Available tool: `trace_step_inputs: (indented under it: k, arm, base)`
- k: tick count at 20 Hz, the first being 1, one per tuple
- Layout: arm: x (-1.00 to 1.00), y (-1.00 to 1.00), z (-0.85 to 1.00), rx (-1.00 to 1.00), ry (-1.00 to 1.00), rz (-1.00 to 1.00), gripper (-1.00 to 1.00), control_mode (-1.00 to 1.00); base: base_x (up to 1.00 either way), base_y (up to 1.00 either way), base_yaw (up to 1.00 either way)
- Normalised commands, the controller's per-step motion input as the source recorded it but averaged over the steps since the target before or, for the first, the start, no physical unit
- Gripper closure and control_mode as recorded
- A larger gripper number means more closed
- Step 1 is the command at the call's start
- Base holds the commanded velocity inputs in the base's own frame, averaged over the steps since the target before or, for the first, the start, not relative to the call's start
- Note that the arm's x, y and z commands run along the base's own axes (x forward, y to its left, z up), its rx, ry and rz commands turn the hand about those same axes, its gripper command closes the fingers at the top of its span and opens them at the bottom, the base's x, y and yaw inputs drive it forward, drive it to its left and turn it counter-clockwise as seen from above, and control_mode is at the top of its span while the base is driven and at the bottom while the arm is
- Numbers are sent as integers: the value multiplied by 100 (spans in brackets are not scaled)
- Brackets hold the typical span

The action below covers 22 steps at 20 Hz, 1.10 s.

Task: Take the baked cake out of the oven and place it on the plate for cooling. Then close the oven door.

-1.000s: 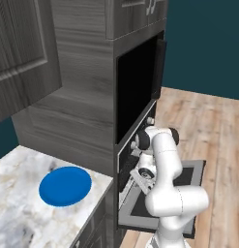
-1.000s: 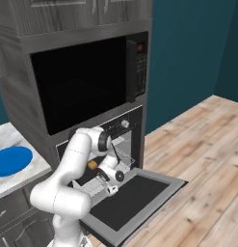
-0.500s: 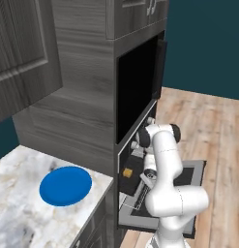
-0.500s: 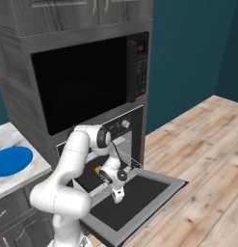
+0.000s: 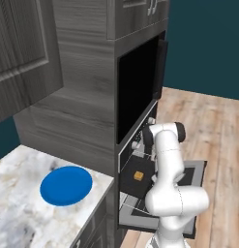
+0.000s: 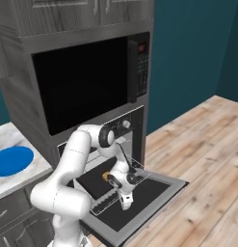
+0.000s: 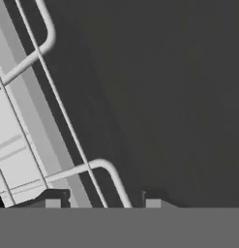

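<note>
The baked cake [image 5: 138, 175] [image 6: 106, 176], a small orange-brown block, sits on a dark tray on the wire rack [image 6: 111, 198] [image 7: 67, 145], pulled out of the oven [image 6: 121, 126]. The oven door [image 6: 156, 190] [image 5: 196, 170] lies dropped flat and open. My gripper [image 6: 126, 204] [image 7: 102, 203] hangs just above the door's dark inner face, in front of the cake and apart from it. Its fingertips [image 7: 53, 202] stand apart, and the rack's front wire runs between them in the hand view. The blue plate [image 5: 66, 185] [image 6: 12, 160] rests on the marble counter [image 5: 24, 218] to the left.
Above the oven a larger black microwave [image 6: 86, 82] [image 5: 135, 87] stands with its door [image 6: 138, 62] shut. Grey cabinets [image 5: 72, 72] surround both. Wooden floor [image 6: 207, 159] spreads to the right of the open door.
My gripper has moved out from the oven mouth and down over the open door. Its jaws have parted a little.
</note>
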Motion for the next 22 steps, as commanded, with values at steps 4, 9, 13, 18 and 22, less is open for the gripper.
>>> trace_step_inputs:
  k: [4, 9, 13, 18, 22]
  arm:
    - [-54, -93, -8, -8, 18, -12, -100, -100]
    - [-61, -79, 51, 0, 6, -8, -100, -100]
    - [-85, -79, 99, 0, 0, -7, -100, -100]
    - [-48, -17, 100, 0, 2, -2, -100, -100]
    - [-4, 51, 99, 1, 6, 3, -100, -100]
  base:
    - [0, 0, 0]
    - [0, 0, 0]
    - [0, 0, 0]
    - [0, 0, 0]
    - [0, 0, 0]
